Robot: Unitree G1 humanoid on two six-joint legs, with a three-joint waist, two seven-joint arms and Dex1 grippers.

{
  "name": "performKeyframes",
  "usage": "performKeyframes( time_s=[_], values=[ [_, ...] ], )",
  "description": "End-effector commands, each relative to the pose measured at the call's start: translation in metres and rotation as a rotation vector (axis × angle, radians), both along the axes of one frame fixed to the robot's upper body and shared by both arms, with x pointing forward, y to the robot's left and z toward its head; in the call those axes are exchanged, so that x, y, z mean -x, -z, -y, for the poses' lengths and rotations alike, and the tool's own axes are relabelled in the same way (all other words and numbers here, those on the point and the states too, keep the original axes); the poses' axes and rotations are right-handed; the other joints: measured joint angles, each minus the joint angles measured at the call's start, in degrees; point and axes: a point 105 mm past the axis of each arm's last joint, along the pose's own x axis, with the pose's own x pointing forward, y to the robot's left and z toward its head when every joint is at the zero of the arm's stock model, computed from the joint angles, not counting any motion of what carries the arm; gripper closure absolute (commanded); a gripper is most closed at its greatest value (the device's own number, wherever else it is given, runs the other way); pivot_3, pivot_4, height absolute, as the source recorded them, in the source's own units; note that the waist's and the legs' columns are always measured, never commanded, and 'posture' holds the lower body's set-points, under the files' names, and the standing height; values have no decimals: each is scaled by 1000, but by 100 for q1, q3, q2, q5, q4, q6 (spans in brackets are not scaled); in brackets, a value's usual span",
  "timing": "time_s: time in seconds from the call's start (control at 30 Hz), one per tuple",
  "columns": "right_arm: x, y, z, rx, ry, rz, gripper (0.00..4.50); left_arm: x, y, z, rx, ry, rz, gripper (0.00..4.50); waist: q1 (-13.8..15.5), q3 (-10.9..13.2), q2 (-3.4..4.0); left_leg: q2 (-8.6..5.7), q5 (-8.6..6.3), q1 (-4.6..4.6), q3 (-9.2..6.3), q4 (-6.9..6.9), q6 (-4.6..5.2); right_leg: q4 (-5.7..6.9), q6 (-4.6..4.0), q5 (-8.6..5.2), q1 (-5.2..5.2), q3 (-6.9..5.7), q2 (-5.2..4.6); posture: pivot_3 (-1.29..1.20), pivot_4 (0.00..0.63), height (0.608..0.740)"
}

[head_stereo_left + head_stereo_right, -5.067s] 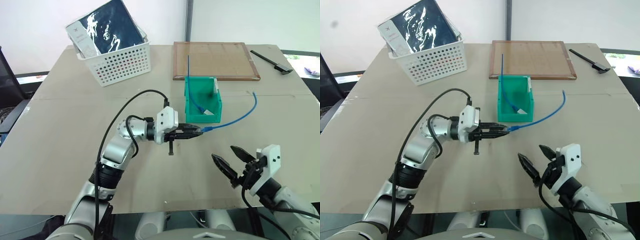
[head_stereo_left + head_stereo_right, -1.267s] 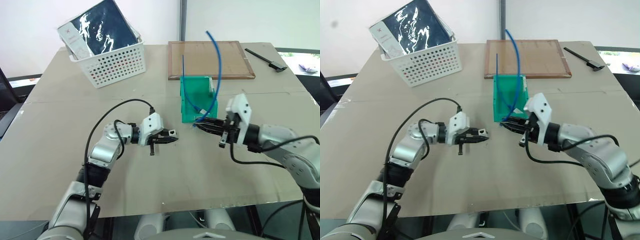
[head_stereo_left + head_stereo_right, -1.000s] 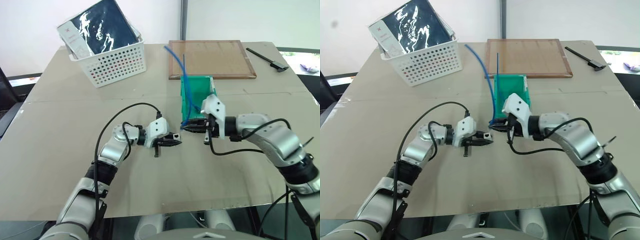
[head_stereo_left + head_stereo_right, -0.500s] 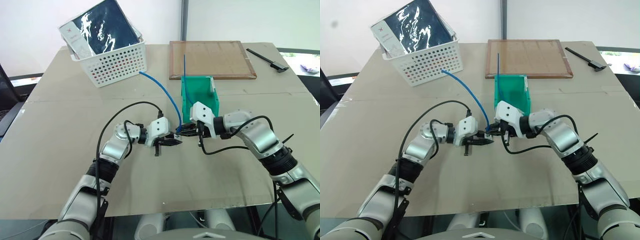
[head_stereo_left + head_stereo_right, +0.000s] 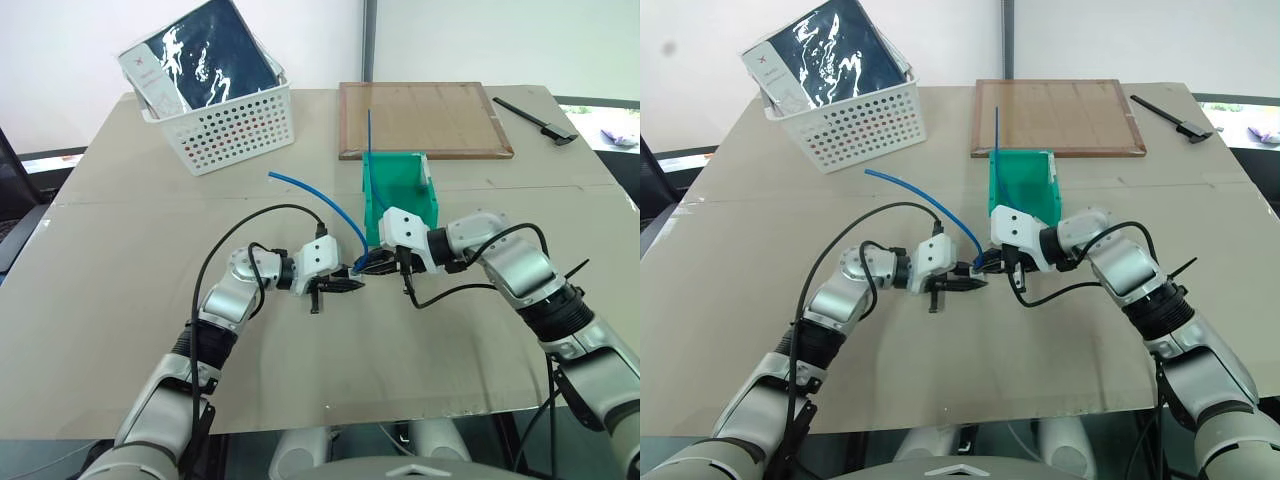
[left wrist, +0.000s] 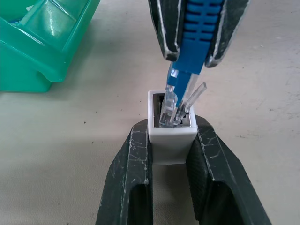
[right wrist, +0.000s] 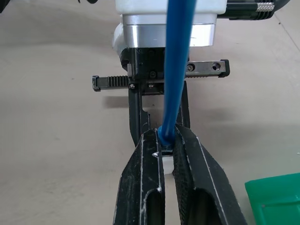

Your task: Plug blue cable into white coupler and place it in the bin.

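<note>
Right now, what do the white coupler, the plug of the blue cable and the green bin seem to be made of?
The white coupler: opaque, matte moulded plastic, by its even rounded edges. The blue cable has a smooth rubbery-looking jacket; its plug looks like clear hard plastic, see-through with a thin latch tab. The bin: glossy, slightly translucent green plastic, showing reflections.
</note>
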Motion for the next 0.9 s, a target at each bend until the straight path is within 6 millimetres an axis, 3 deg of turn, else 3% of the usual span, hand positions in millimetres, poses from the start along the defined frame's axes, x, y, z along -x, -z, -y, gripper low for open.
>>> performKeyframes(
  time_s=[0.03,0.67,0.9],
  values=[
    [-1,12,6,81,6,-60,4500,3,-2,2,-13,15,16,4120,0,0,0,0,0,0,-1,0,0,0,0,0,0,-1,0,0,150,740],
    [-7,7,10,198,21,-99,4500,6,-5,4,-2,9,17,4120,1,0,1,-4,0,-3,-7,-1,-1,0,0,0,-1,-7,-6,0,150,740],
    [-9,23,6,259,32,-123,4500,6,-3,6,-5,13,9,4120,-11,-4,4,-4,0,-1,-7,-1,-1,0,0,0,-1,-7,-6,0,150,740]
  ],
)
